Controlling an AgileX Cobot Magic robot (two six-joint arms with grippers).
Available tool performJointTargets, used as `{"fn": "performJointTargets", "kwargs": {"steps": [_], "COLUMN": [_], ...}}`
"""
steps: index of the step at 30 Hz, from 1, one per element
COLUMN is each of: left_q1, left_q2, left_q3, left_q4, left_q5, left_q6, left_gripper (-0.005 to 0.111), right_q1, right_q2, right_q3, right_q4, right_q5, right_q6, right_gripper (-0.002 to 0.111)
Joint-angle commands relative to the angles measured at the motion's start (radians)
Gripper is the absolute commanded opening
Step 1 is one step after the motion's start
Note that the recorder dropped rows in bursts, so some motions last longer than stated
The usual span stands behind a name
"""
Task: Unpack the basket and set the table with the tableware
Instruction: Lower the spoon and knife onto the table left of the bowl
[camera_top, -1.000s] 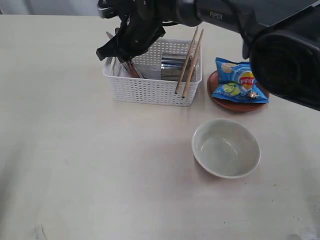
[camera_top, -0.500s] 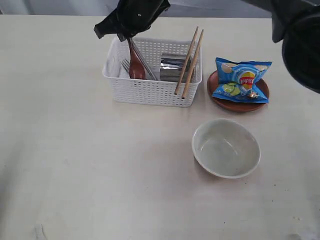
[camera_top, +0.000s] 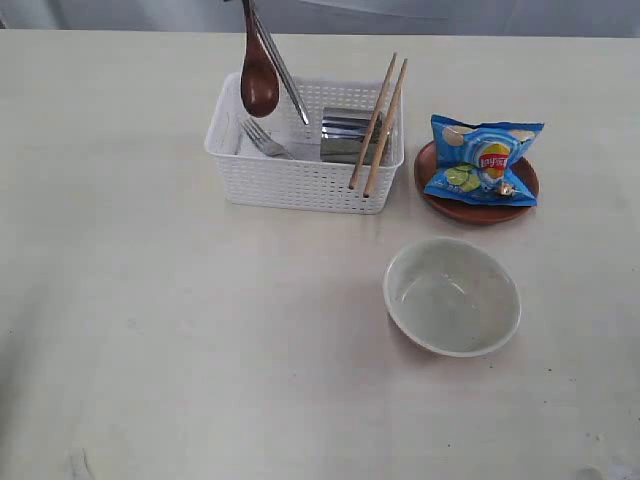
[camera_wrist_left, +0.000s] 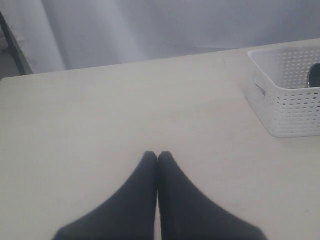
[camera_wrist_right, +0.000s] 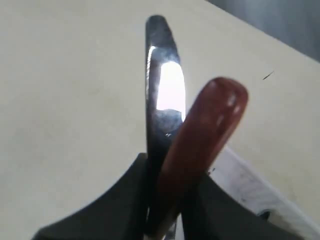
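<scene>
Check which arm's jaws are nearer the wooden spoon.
Right. The right jaws are shut on the wooden spoon and knife, held over the basket. The left jaws are shut above bare table beside the basket, touching nothing.

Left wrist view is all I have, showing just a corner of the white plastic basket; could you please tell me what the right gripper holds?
Observer: The right gripper is shut on a reddish-brown wooden spoon and a steel knife together, hanging above the white lattice-sided plastic basket.
Operator: Thank you; what is left inside the basket?
Observer: A steel fork, a small steel cup and two wooden chopsticks leaning at its right end.
Operator: And outside it?
Observer: A pale cream bowl, and a blue chip bag lying on a round brown plate.
</scene>
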Motion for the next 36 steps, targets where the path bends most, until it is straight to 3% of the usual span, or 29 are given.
{"fn": "performJointTargets", "kwargs": {"steps": [1,11,23,36], "left_q1": [0.0,0.0,0.0,0.0], "left_q2": [-0.003,-0.003,-0.003,-0.003], "left_q3": [0.003,0.003,0.003,0.003], "left_q4": [-0.011,-0.011,-0.011,-0.011], "left_q5": [-0.002,-0.002,-0.002,-0.002], "left_q6": [-0.005,-0.005,-0.005,-0.005], "left_gripper": [0.0,0.0,0.0,0.0], "right_q1": [0.002,0.087,0.235,0.241], "right_q2": [-0.009,-0.001,0.094,0.204], "right_q3": [-0.006,0.047,0.23,0.238], "right_q4": [0.099,0.206,0.179,0.162], "right_q5": [0.102,0.264,0.125,0.072], "right_q6": [-0.058,-0.076,-0.072,-0.092], "right_gripper": [0.0,0.0,0.0,0.0]}}
